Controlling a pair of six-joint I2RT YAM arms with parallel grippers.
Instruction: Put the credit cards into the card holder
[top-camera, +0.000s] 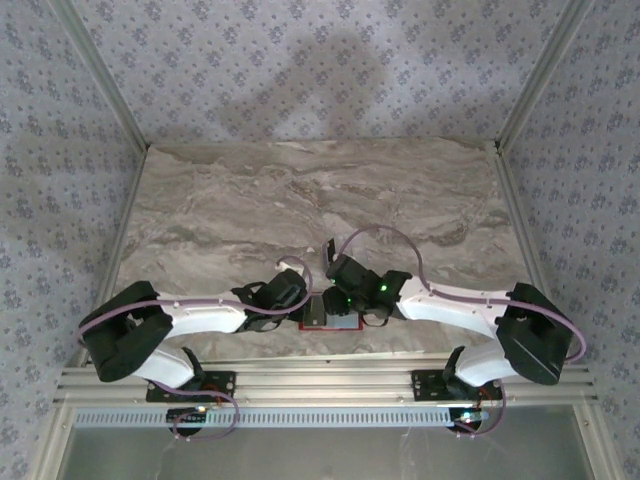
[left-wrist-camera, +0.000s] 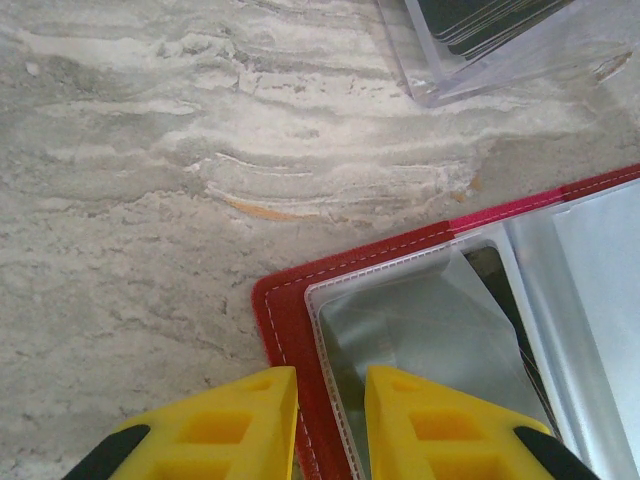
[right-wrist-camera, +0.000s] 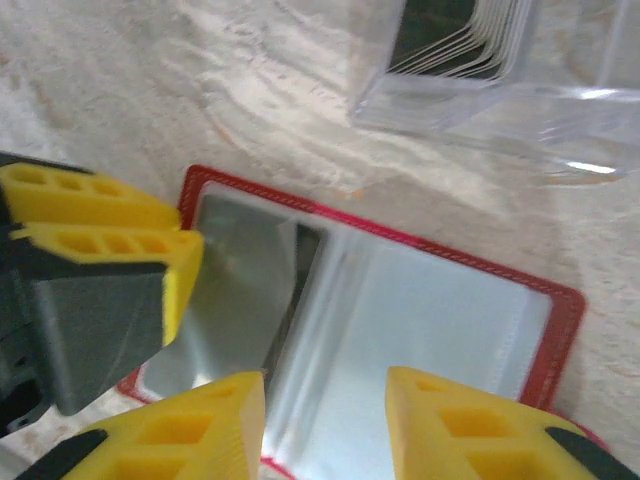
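- While the left fingers stand a little apart, the red edge of the wallet runs into the gap between them; whether they pinch it I cannot tell.
- From the right wrist, those same fingers sit low over the wallet's left page, the nearer tip at the clear sleeve.
- The right fingers are apart with nothing between them, and they hang over the open wallet near its middle fold.
- The wallet lies open and flat on the table, grey-silver sleeves up, with a red border round it; from above it sits between the two arms, close to the table's near edge.
- A dark strip shows in the left page beside the fold; whether it is a card I cannot tell.
- The cards stand stacked in a clear box just beyond the wallet and apart from it.
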